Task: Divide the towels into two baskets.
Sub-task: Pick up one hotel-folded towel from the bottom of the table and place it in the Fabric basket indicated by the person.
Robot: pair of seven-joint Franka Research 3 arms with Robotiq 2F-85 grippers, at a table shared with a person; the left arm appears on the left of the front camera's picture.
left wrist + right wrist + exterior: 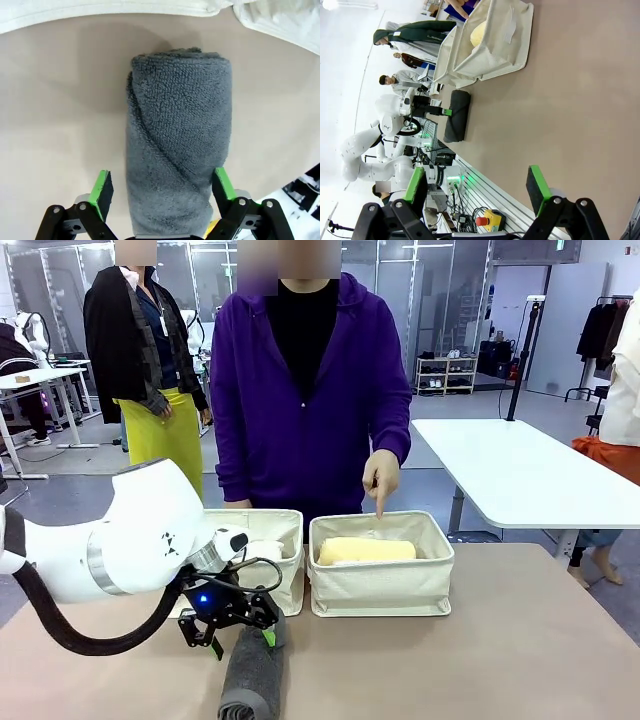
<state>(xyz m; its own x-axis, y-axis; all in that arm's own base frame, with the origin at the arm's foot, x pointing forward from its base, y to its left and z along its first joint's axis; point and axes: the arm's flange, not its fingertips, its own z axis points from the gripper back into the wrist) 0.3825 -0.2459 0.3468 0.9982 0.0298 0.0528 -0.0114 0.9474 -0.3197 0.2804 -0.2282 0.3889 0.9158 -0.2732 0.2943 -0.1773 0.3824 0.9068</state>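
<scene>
Nearest the robot's edge of the counter [520,640], the dark grey towel [252,672] lies rolled, long axis running near-to-far, its near end almost at the picture's bottom. The left end effector [240,635] sits over the roll's far half w/ fingers apart; in the left wrist view the green pads [102,187] stand either side of the roll, jaws wide, not clamped; whether the pads touch the terry can't be told. Bare counter lies left & right of the towel, lots of open room to the right. The right end effector [477,187] hangs over bare counter w/ fingers spread, nothing between them. Farther back, two cream baskets stand side by side, walls nearly touching: the left basket [285,570] partly behind the arm, w/ something pale inside; the right basket [380,585] holds the yellow towel [366,550] lying crosswise. Beyond, at the far edge, a person's hand [381,478] points a finger down into the right basket's back rim.
</scene>
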